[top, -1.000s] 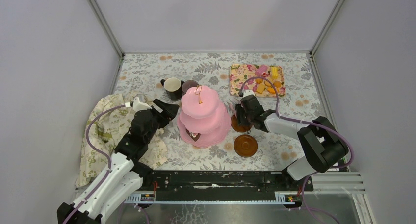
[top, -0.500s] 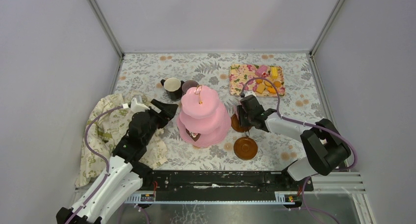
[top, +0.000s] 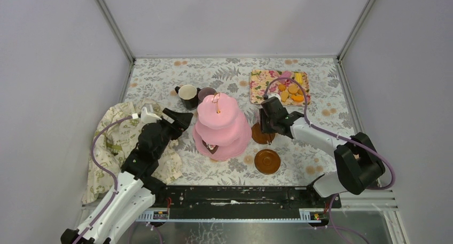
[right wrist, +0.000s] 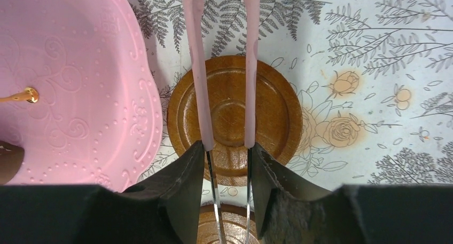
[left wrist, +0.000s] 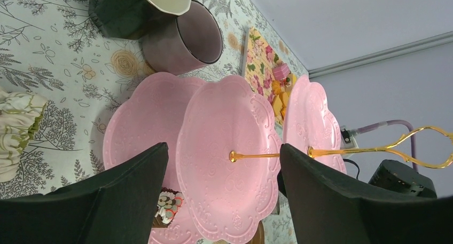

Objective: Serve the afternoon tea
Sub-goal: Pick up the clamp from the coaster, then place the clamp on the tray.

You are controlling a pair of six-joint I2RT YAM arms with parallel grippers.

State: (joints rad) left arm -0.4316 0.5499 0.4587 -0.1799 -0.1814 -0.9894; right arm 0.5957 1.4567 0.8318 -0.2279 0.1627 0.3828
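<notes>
On the table (top: 160, 76), the pink cake stand (top: 221, 127) stands just left of the right hand (right wrist: 227, 150) and straight ahead of the left hand (left wrist: 221, 148), whose fingers (left wrist: 107, 201) are spread wide and hold nothing. The floral tray (top: 256, 94) lies ahead of the right hand and slightly to its right, far from the left, so the right arm is nearer. That hand grips pink tongs (right wrist: 195, 68), their long axis running straight out over a brown saucer (right wrist: 272, 116) beneath, blades close together and empty; the reach, I judge, goes forward to the sweets (top: 293, 92) on that tray.
</notes>
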